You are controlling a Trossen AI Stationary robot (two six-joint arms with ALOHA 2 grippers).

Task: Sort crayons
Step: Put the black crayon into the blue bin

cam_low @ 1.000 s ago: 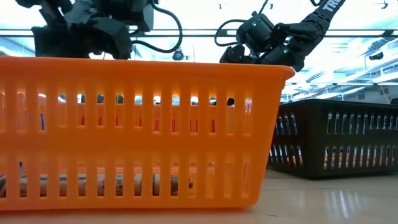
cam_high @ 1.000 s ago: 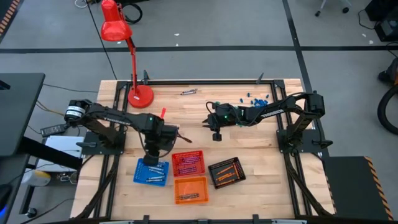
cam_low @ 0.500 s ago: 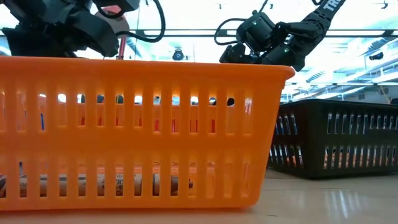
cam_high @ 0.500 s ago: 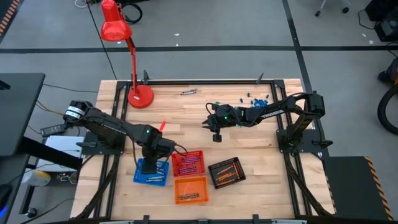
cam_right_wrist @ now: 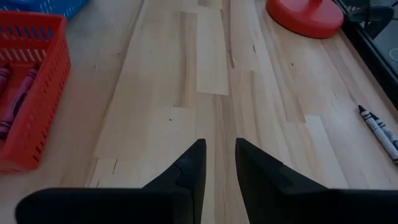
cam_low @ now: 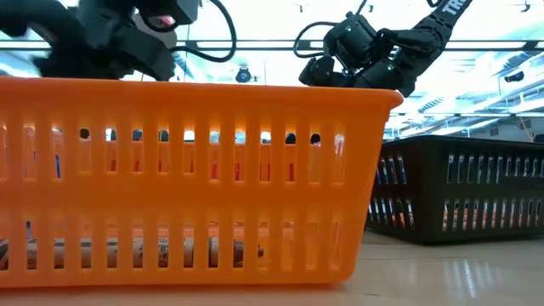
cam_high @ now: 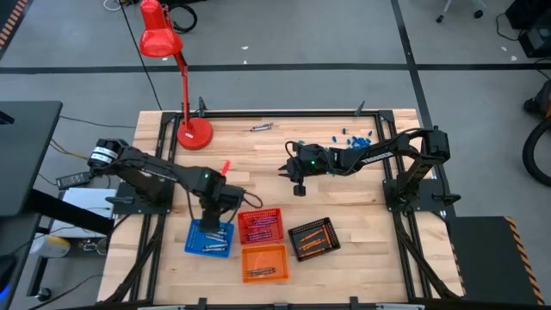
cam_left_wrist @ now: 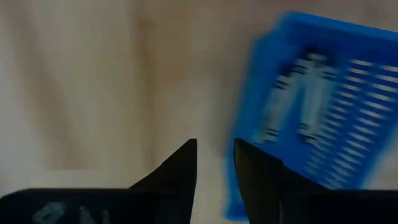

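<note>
Wooden table (cam_high: 258, 168) with four small trays. Left gripper (cam_high: 214, 221) above blue tray (cam_high: 209, 238), fingers narrowly parted, empty. Right gripper (cam_high: 288, 169) mid-table, narrow gap, empty. Crayons (cam_high: 261, 226) in trays; loose grey crayon (cam_right_wrist: 377, 131) near lamp base (cam_high: 195, 133).

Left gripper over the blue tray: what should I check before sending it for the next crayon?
1. Left gripper empty: ok, nothing between its fingers.
2. Blue tray holds only grey crayons: ok.
3. All crayons sorted: not ok, loose crayon lies near the far edge.
4. Right gripper out of the way: ok, open, empty, mid-table.
5. Left gripper above the tray's rim: ok.
</note>
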